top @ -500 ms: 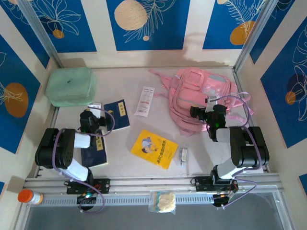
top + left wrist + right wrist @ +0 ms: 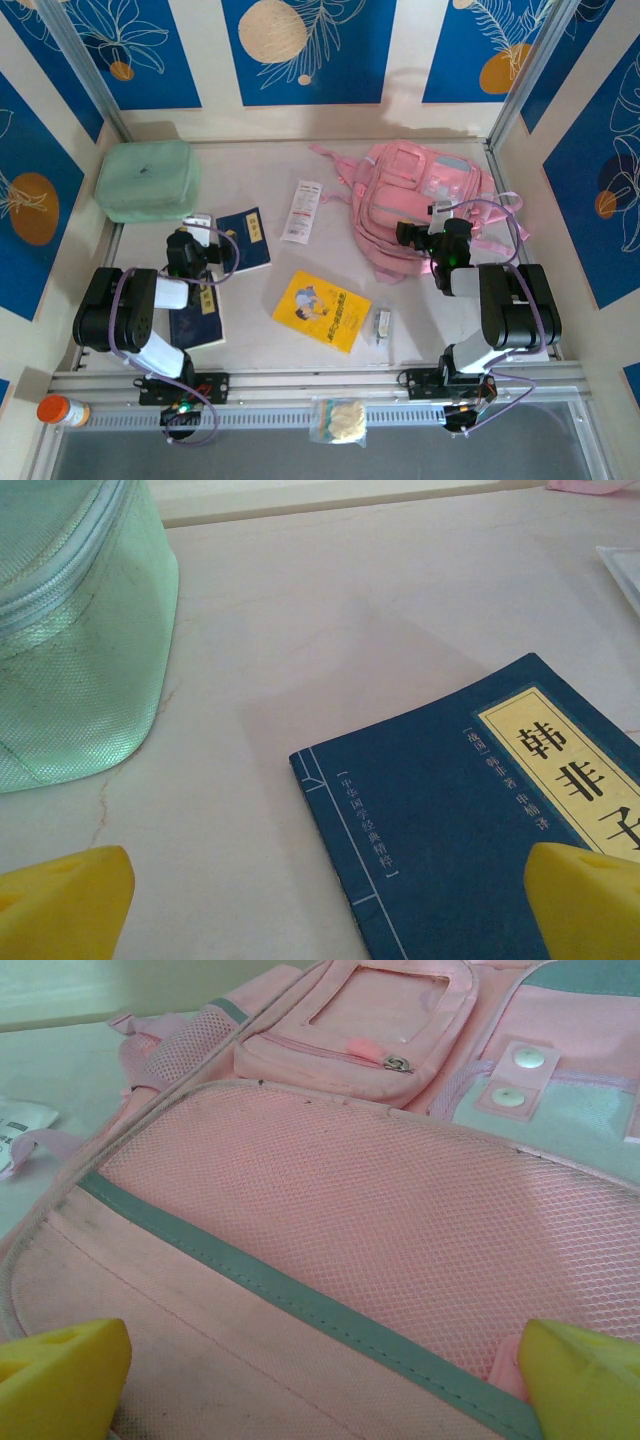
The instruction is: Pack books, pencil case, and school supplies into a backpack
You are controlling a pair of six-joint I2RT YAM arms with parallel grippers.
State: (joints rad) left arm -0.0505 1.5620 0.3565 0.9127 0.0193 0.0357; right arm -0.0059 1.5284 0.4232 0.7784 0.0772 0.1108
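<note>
You see a pink backpack (image 2: 410,190) trimmed teal, two navy books (image 2: 246,240), a yellow cartoon book (image 2: 322,310), a mint-green case (image 2: 147,180) and a white, red-printed pencil case (image 2: 301,211).

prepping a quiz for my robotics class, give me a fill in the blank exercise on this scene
The thin paperback with a cartoon cover, lying between the arms, is bright ___.
The right gripper hovers, jaws ___, over the pale pink fabric backpack.
The left gripper hangs above a thin navy-blue paperback, near a rounded zip case coloured mint-___.
Missing words: yellow; open; green.
</note>
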